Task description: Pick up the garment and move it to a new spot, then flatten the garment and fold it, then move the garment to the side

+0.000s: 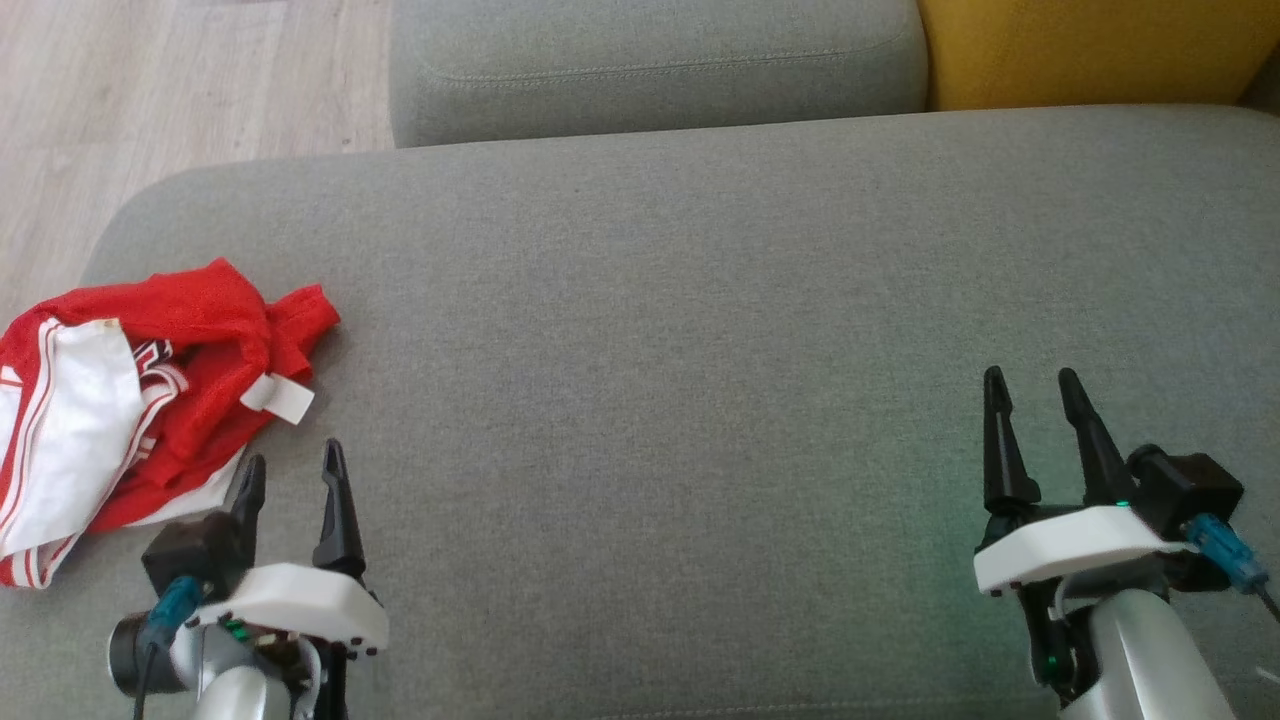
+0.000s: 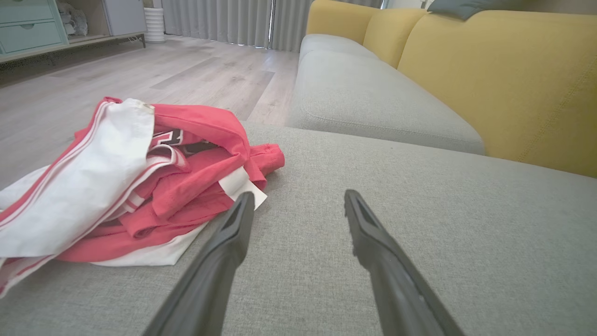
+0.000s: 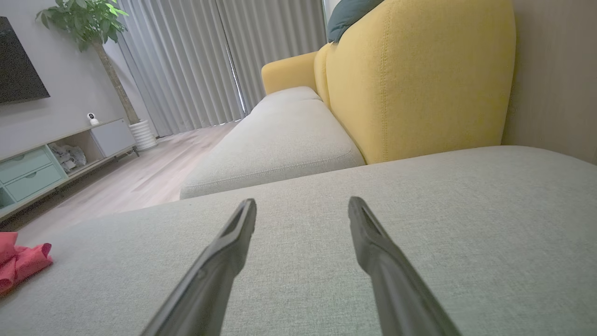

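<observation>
Counting off now: one garment (image 1: 150, 400), red and white, with one white tag (image 1: 278, 398) on it. Two grippers, left gripper (image 1: 292, 455) and right gripper (image 1: 1030, 374), two dark fingers (image 1: 340, 520) apiece, so four in all. Three grey seat cushions, the near cushion (image 1: 700, 350), the middle cushion and the far cushion (image 1: 650, 70). Three yellow back cushions (image 2: 503, 84) in a row in the left wrist view. One dark pillow (image 3: 350, 16) up on top. Over by the wall: one potted plant (image 3: 84, 23), one black screen (image 3: 18, 60), one low cabinet (image 3: 70, 149) with two pale green drawers (image 3: 32, 182), and one small white camera (image 3: 92, 119).
</observation>
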You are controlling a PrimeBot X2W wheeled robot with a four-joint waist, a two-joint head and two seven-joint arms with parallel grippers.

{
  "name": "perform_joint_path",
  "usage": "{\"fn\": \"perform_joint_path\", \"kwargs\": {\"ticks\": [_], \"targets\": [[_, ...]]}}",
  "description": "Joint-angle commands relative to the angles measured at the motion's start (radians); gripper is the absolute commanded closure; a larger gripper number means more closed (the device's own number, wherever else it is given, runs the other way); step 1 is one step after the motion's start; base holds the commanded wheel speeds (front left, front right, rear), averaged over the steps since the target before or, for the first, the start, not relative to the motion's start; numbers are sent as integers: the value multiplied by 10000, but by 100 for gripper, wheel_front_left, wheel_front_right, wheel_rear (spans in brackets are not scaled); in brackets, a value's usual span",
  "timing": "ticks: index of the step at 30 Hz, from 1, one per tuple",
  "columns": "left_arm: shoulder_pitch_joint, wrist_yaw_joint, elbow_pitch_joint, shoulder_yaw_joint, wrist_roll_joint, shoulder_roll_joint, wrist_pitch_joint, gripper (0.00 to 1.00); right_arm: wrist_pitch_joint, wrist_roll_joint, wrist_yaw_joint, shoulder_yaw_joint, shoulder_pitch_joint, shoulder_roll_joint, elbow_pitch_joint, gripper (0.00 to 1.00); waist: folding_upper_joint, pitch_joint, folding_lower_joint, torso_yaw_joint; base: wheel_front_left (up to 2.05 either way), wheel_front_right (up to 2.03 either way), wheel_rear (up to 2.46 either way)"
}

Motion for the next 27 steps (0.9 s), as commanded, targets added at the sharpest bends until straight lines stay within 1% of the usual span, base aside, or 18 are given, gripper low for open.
{"fn": "perform_joint_path", "kwargs": {"ticks": [1, 4, 14, 27], "targets": [[-514, 79, -274, 301, 321, 155, -160, 0, -174, -304, 69, 155, -472, -67, -266, 0, 0, -5, 0, -1, 0, 0, 0], [-480, 99, -263, 406, 515, 103, -248, 0, -263, -583, 71, 102, -483, -68, -235, 0, 0, -25, 0, -2, 0, 0, 0], [-448, 158, -485, 555, 1815, 12, -559, 0, -577, -1690, 77, -68, -566, -72, -330, 0, 0, -2, 0, -2, 0, 0, 0], [-436, -39, -430, 766, 1629, -63, -559, 0, -577, -1456, 77, 100, -579, -72, -333, 0, 0, 46, 0, 57, 0, 0, 0]]}}
